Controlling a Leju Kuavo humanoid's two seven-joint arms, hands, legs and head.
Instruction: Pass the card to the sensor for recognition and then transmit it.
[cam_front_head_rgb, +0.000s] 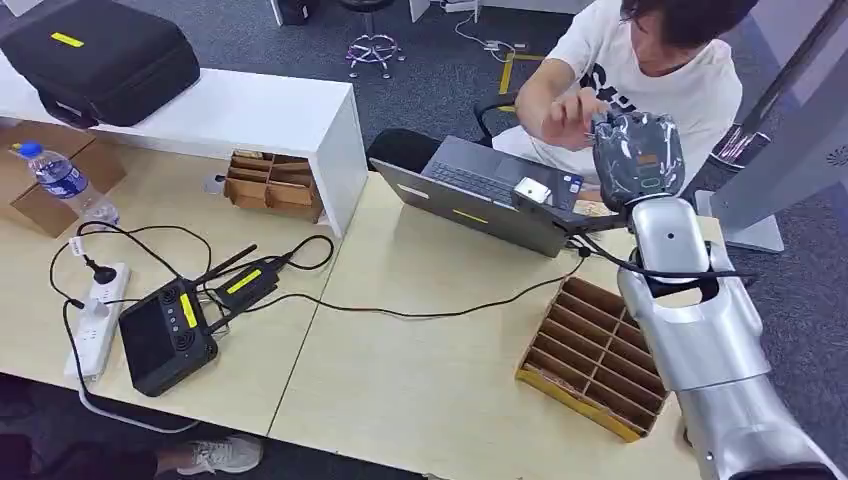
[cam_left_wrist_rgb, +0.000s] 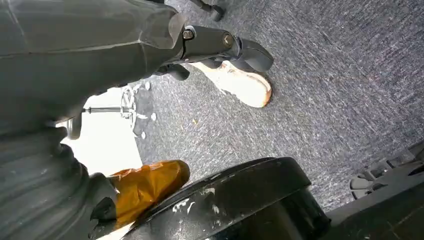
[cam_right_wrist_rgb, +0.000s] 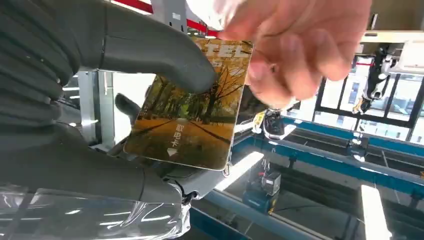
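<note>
- The card (cam_right_wrist_rgb: 192, 107), sitting left of centre in the right wrist view, is showing the white letters "TEL" at its upper edge, where a grey robot finger is covering the rest of the word.
- The same card is carrying white Chinese characters and a small white arrowhead on its lower half; they are appearing upright and too small to read surely.
- The person's white shirt (cam_front_head_rgb: 690, 85), upper right of the head view, is bearing dark lettering, mostly hidden and unreadable.
</note>
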